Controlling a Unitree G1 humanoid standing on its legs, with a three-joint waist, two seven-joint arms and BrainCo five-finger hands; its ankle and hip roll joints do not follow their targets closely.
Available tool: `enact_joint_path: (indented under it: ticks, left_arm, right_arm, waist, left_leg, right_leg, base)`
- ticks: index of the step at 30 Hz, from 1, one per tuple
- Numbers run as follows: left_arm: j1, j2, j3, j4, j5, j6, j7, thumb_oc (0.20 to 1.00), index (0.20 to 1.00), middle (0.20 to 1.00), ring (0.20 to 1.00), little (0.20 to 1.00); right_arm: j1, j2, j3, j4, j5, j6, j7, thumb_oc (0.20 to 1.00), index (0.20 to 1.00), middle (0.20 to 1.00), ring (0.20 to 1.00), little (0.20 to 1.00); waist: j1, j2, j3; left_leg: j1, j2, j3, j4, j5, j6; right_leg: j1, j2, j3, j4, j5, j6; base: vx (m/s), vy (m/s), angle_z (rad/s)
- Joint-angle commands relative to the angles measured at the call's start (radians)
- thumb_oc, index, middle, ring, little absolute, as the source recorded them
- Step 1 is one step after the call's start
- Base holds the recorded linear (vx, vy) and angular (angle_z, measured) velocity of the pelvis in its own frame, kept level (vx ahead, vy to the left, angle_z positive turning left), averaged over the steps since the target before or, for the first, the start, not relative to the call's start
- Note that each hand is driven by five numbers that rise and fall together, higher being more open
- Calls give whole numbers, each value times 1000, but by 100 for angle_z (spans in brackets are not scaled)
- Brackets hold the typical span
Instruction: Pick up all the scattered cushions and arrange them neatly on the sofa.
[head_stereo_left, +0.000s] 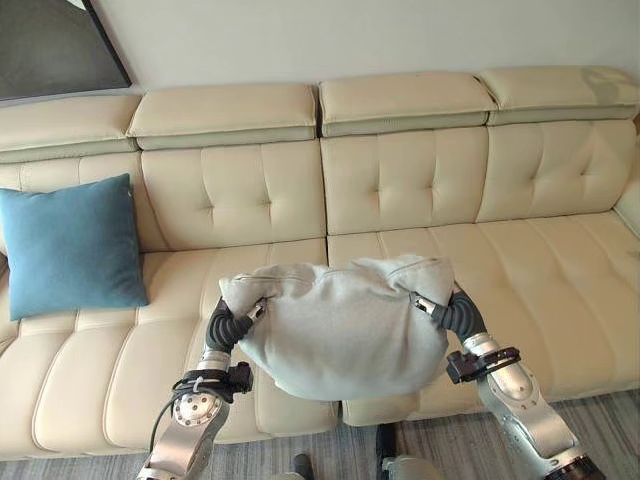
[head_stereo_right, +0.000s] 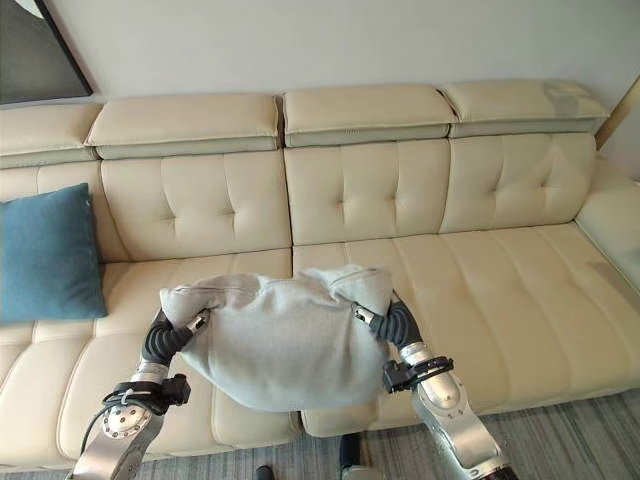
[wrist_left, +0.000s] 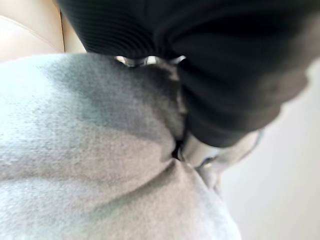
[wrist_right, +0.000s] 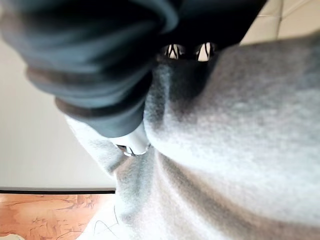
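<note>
A grey cushion (head_stereo_left: 340, 335) hangs in the air over the front edge of the cream sofa (head_stereo_left: 520, 260), around the middle seats. My left hand (head_stereo_left: 232, 322) grips its left corner and my right hand (head_stereo_left: 450, 310) grips its right corner, the fabric bunching up around both. In the left wrist view the thumb (wrist_left: 200, 155) digs a crease into the grey cloth (wrist_left: 100, 150). The right wrist view has the dark cover (wrist_right: 100, 65) pressed against the cushion (wrist_right: 240, 125). A blue cushion (head_stereo_left: 70, 245) leans upright against the backrest at the sofa's left end.
The sofa's seats to the right of the grey cushion are bare, up to the right armrest (head_stereo_right: 615, 215). A dark framed picture (head_stereo_left: 50, 45) hangs on the wall at the upper left. Grey striped floor (head_stereo_left: 440, 440) runs along the sofa's front.
</note>
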Motion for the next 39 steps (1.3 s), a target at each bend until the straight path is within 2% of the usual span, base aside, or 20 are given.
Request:
enact_joint_path:
  ticks: [1,5,7,8,9,10,11,13,14,16,22,23,24,25,29,32,34,35,36,39]
  left_arm:
    - [-151,0,-61,-105,53,-99,10,200,200,200,200,200]
    - [-260,-3,-74,-68,81,-111,77,200,200,200,200,200]
    - [-341,-5,-86,-28,102,-115,122,200,200,200,200,200]
    - [-457,-8,-107,37,148,-113,190,200,200,200,200,200]
    - [-465,-8,-107,42,150,-115,192,200,200,200,200,200]
    - [-620,11,-142,135,191,-113,260,200,200,200,200,200]
    - [-691,23,-153,176,210,-111,287,200,200,200,200,200]
    - [-763,28,-163,219,220,-108,308,200,200,200,200,200]
    - [-888,34,-190,309,230,-108,349,200,200,200,200,200]
    - [-940,35,-201,350,228,-112,357,200,200,200,200,200]
    - [-1243,68,-261,637,271,-98,458,200,200,200,200,200]
    - [-1245,68,-261,638,270,-99,458,200,200,200,200,200]
    - [-1275,68,-264,676,250,-101,459,796,796,796,796,796]
    - [-1303,67,-267,710,221,-102,451,1000,1000,1000,1000,1000]
    - [-1420,82,-294,854,115,-104,398,1000,1000,1000,1000,1000]
    - [-1440,110,-293,873,77,-104,367,1000,1000,1000,1000,1000]
    - [-1446,178,-295,887,51,-104,338,1000,1000,1000,1000,1000]
    - [-1447,178,-295,888,51,-104,337,1000,1000,1000,1000,1000]
    - [-1440,229,-275,899,9,-109,320,1000,1000,1000,1000,1000]
    - [-1403,290,-225,907,-119,-120,267,1000,1000,1000,1000,1000]
  right_arm:
    - [-215,103,64,-126,81,-166,11,200,200,200,200,200]
    - [-343,125,96,-62,50,-176,-43,200,200,200,200,200]
    - [-422,124,109,-12,-36,-170,-101,200,200,200,200,200]
    - [-527,127,128,51,-137,-162,-169,200,200,200,200,200]
    - [-534,128,128,56,-138,-164,-171,200,200,200,200,200]
    - [-671,124,166,172,-198,-155,-230,200,200,200,200,200]
    - [-740,124,172,229,-212,-146,-256,200,200,200,200,200]
    - [-807,126,182,283,-225,-136,-270,200,200,200,200,200]
    - [-921,121,206,382,-251,-128,-294,200,200,200,200,200]
    - [-968,117,218,431,-253,-126,-309,200,200,200,200,200]
    - [-1249,89,289,695,-317,-116,-399,200,200,200,200,200]
    - [-1252,89,289,696,-316,-117,-399,200,200,200,200,200]
    - [-1282,93,298,739,-312,-111,-407,507,507,507,507,507]
    - [-1310,89,309,774,-300,-105,-405,1000,1000,1000,1000,1000]
    - [-1397,48,328,906,-223,-87,-390,1000,1000,1000,1000,1000]
    - [-1410,14,310,929,-178,-82,-392,1000,1000,1000,1000,1000]
    - [-1415,-45,268,937,-114,-92,-400,1000,1000,1000,1000,1000]
    - [-1415,-45,268,937,-114,-92,-400,1000,1000,1000,1000,1000]
    - [-1413,-87,228,941,-61,-107,-407,1000,1000,1000,1000,1000]
    - [-1396,-148,194,944,25,-111,-391,1000,1000,1000,1000,1000]
  waist:
    - [8,-23,-49]
    - [17,-22,-40]
    - [20,-21,-28]
    - [23,-20,-4]
    - [23,-20,-3]
    - [29,-20,35]
    - [34,-19,52]
    - [41,-19,58]
    - [47,-20,70]
    - [50,-20,74]
    - [66,-17,122]
    - [65,-17,120]
    - [66,-14,129]
    - [66,-14,132]
    - [62,-6,161]
    - [61,-1,171]
    - [58,1,174]
    - [58,0,174]
    - [59,1,172]
    - [56,1,167]
  left_leg:
    - [-30,-32,-10,44,-51,-12]
    - [-46,-28,-13,21,-38,-18]
    - [-70,-27,-17,20,-33,-19]
    - [-110,-24,-22,23,-25,-19]
    - [-115,-24,-22,26,-26,-19]
    - [-175,-22,-31,34,-14,-21]
    - [-212,-22,-36,44,-7,-22]
    - [-245,-22,-39,50,0,-24]
    - [-294,-20,-43,56,13,-28]
    - [-312,-21,-44,56,18,-29]
    - [-422,-24,-64,46,53,-43]
    - [-427,-24,-65,45,58,-42]
    - [-438,-23,-68,42,60,-44]
    - [-450,-25,-71,40,64,-45]
    - [-488,-27,-91,34,84,-50]
    - [-493,-28,-98,29,89,-51]
    - [-490,-31,-104,19,90,-53]
    - [-490,-31,-104,19,90,-53]
    - [-485,-33,-106,12,90,-54]
    - [-471,-34,-106,2,87,-54]
  right_leg:
    - [110,-49,-30,61,-183,88]
    - [93,-47,-35,51,-178,87]
    - [69,-48,-34,54,-175,86]
    - [26,-50,-30,64,-171,85]
    - [20,-50,-30,67,-171,85]
    - [-39,-53,-23,85,-163,86]
    - [-77,-54,-19,98,-157,88]
    - [-109,-57,-16,109,-153,89]
    - [-160,-62,-11,124,-146,92]
    - [-178,-64,-9,128,-145,93]
    - [-300,-75,-3,154,-135,104]
    - [-305,-75,-3,152,-131,103]
    - [-319,-76,-4,159,-134,106]
    - [-331,-76,-4,162,-133,106]
    - [-372,-79,-13,182,-136,105]
    - [-382,-79,-19,196,-142,106]
    - [-381,-80,-21,196,-143,108]
    - [-381,-80,-21,196,-143,108]
    - [-374,-79,-20,188,-141,111]
    - [-363,-78,-16,178,-138,114]
  base:
    - [69,-24,15]
    - [7,-6,7]
    - [-105,8,4]
    - [-124,9,2]
    - [-259,8,2]
    - [-246,8,2]
    - [-246,9,1]
    - [-108,15,11]
    - [-87,18,18]
    - [-44,16,7]
    - [-56,4,2]
    - [-28,0,7]
    - [-25,0,6]
    - [-27,-10,6]
    - [-33,-20,11]
    - [-10,-12,19]
    - [4,-14,12]
    - [24,-9,10]
    - [30,4,10]
    - [24,3,3]
